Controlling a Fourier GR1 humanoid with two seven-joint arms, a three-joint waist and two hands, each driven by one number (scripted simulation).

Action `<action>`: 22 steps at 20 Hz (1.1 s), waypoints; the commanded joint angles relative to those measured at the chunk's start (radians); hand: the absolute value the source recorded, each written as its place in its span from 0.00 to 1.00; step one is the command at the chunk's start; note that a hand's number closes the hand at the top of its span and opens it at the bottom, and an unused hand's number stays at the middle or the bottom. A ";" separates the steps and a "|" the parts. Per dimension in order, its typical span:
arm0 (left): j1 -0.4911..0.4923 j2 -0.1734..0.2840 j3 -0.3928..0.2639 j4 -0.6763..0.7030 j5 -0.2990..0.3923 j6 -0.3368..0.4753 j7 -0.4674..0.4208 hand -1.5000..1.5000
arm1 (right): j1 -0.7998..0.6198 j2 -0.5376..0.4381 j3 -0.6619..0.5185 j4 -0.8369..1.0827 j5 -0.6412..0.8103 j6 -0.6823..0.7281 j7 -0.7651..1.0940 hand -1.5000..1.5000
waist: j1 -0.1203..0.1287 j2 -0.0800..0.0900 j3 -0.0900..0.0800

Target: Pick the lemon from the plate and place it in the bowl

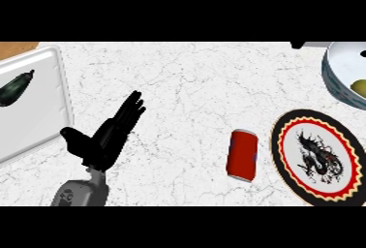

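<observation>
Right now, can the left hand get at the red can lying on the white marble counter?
Probably yes. The black left hand rests open, fingers up, left of the red can, with only bare white marble counter between them; nothing blocks a sideways reach.

A yellow-green lemon is seen inside the bowl, at the far right of the head view, partly cut off by the picture's edge. The bowl is white inside, with a patterned blue-grey outer wall, and is placed upright at the counter's upper right corner. Just below it, near but apart, the round plate is laid flat; it is rimmed in black, red and cream, and a dark dragon figure is shown on its white centre.
</observation>
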 commanded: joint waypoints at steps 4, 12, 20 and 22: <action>-0.003 0.044 0.078 0.009 0.049 -0.015 0.022 0.50 | 0.052 0.055 -0.158 -0.110 -0.247 0.080 -0.319 0.00 | -0.050 -0.023 -0.006; 0.055 0.043 0.073 -0.003 0.017 0.010 0.009 0.50 | 0.256 0.176 -0.191 -0.423 -0.411 0.291 -0.376 0.00 | -0.113 -0.048 -0.011; 0.099 0.040 0.091 -0.038 0.017 0.037 0.002 0.50 | 0.591 0.342 -0.182 -0.738 -0.472 0.444 -0.475 1.00 | -0.171 -0.063 -0.014; 0.109 0.045 0.086 -0.057 0.013 0.037 0.012 0.50 | 0.709 0.411 -0.189 -0.789 -0.482 0.468 -0.504 1.00 | -0.181 -0.064 -0.013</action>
